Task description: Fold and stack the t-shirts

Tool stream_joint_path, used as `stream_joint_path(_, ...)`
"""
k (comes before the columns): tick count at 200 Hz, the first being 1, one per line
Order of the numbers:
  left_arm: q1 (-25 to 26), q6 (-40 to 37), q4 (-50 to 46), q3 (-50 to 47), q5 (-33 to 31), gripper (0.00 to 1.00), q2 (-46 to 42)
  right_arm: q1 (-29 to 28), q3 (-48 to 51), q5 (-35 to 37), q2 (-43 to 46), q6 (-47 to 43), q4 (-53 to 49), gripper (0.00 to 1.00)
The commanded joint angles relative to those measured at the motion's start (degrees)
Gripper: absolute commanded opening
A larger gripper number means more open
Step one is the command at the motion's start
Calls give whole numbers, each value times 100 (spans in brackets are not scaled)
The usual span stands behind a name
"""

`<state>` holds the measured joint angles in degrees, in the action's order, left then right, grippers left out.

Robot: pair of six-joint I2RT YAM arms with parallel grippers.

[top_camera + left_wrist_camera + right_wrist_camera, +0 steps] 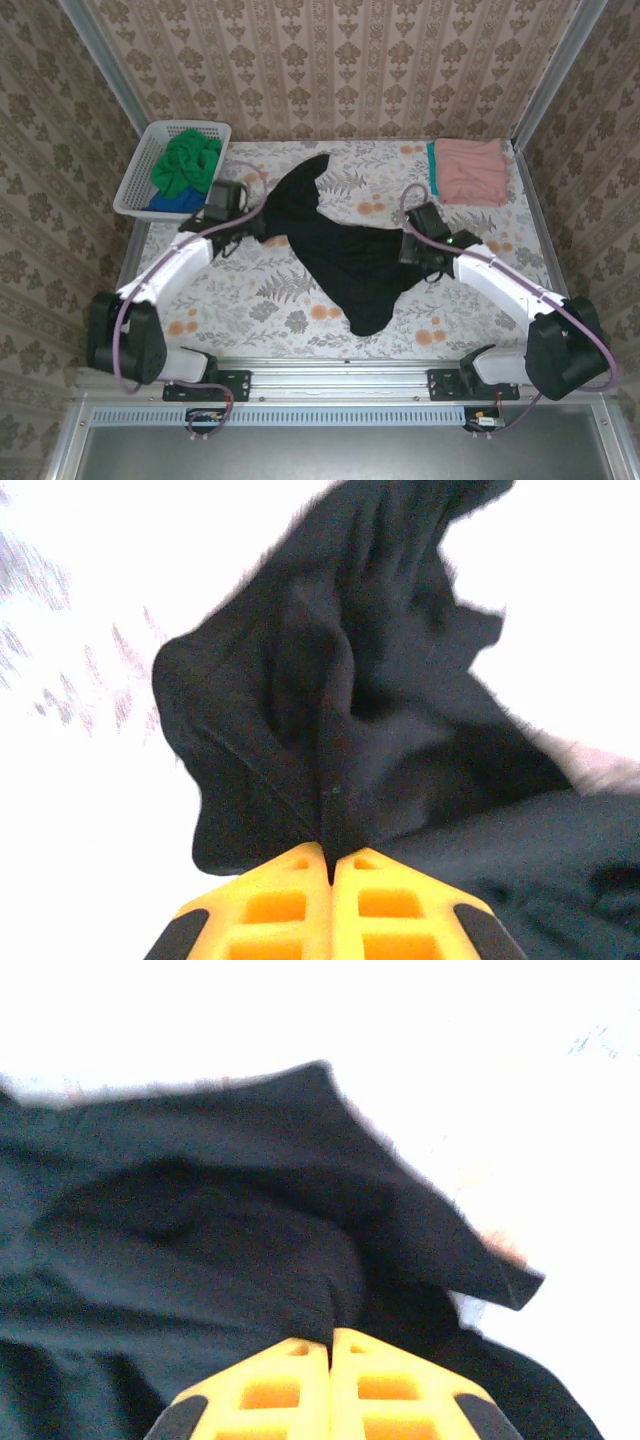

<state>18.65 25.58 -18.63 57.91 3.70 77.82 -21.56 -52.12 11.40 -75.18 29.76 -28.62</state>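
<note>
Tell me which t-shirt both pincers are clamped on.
The black t-shirt, crumpled mid-table. The green and blue ones sit in the basket; salmon and teal lie stacked far right.

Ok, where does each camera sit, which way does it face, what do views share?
Top external: above and behind, looking down on the flower-print table; both white arms, left gripper and right gripper shut on the crumpled black cotton t-shirt.
Left wrist: on the left arm, facing along its yellow fingers into the shirt.
Right wrist: on the right arm, its yellow fingers pinching the shirt.
Shared: that shirt.
</note>
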Motion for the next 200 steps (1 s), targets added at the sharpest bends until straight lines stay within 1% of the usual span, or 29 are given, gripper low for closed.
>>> stream_joint_path(1,-271,-400,-482,1135,87,0,-230,440,-1094,104,-159,-727,-434,0)
stream_joint_path(17,-587,-508,-633,2172,484,0,128,728,-2083,-30,-414,-1203,-435,0)
stream_joint_path(32,-846,-510,-763,3389,868,0,620,1005,-3208,-205,-923,-1485,-570,0)
stream_joint_path(41,-952,-504,-978,4131,939,0,920,1147,-3897,-362,-1136,-1604,-712,0)
stream_joint_path(49,-1027,-528,-1236,4849,1001,0,1136,1210,-4436,-340,-1251,-1763,-754,0)
stream_joint_path(63,-1105,-591,-1525,5718,1127,0,1263,1236,-4942,-351,-1215,-1950,-798,0)
stream_joint_path(76,-1110,-680,-1593,5798,1140,0,990,1233,-4833,-426,-890,-1969,-695,0)
stream_joint_path(86,-1114,-687,-1378,5265,1117,0,517,1219,-4303,-462,-510,-1903,-459,0)
stream_joint_path(88,-1111,-678,-1302,5096,1115,0,392,1204,-4035,-473,-226,-1891,-326,0)
stream_joint_path(90,-1110,-667,-1220,4966,1119,0,258,1201,-3960,-477,-169,-1884,-288,0)
stream_joint_path(92,-1110,-659,-1127,4723,1127,0,119,1194,-3640,-499,38,-1867,-151,0)
stream_joint_path(94,-1105,-653,-1031,4504,1138,0,-26,1192,-3552,-499,91,-1863,-55,0)
stream_joint_path(95,-1103,-643,-981,4388,1144,0,-107,1186,-3303,-505,236,-1850,76,0)
stream_joint_path(98,-1108,-619,-832,4100,1124,0,-325,1182,-3104,-502,353,-1820,206,0)
stream_joint_path(106,-1075,-491,-445,3000,992,0,-1001,1177,-2294,-466,825,-1670,606,0)
stream_joint_path(108,-1070,-444,-346,2728,952,0,-1167,1173,-1856,-474,1069,-1575,807,0)
stream_joint_path(110,-1058,-406,-249,2456,918,0,-1341,1172,-1763,-477,1120,-1550,855,0)
stream_joint_path(111,-1053,-397,-199,2314,902,0,-1428,1172,-1526,-497,1236,-1514,928,0)
stream_joint_path(122,-952,-32,356,815,802,0,-2308,1132,-570,-551,1721,-1314,1218,0)
stream_joint_path(132,-841,338,548,-372,738,0,-2968,1068,335,-490,2055,-1057,1372,0)
stream_joint_path(140,-641,618,555,-1240,556,0,-3406,1066,889,-509,2169,-742,1395,7)
stream_joint_path(155,-105,983,412,-2521,1,0,-3934,1059,1463,-919,2038,-284,1205,8)
stream_joint_path(166,274,1251,-47,-3171,-382,0,-4098,1057,1626,-1246,1783,-88,929,15)
stream_joint_path(174,362,1468,-373,-3426,-458,0,-4153,1030,1636,-1368,1592,-45,636,19)
stream_joint_path(182,369,1668,-597,-3605,-461,0,-4221,1007,1634,-1256,1476,31,396,25)
stream_joint_path(186,375,1716,-603,-3689,-427,0,-4270,1012,1635,-1218,1436,59,328,31)
stream_joint_path(188,375,1732,-595,-3741,-411,0,-4296,1008,1623,-1198,1409,62,283,35)
stream_joint_path(192,372,1752,-581,-3818,-398,0,-4337,1005,1611,-1169,1395,73,243,39)
stream_joint_path(200,376,1760,-593,-3903,-454,0,-4418,1007,1591,-1110,1392,95,231,42)
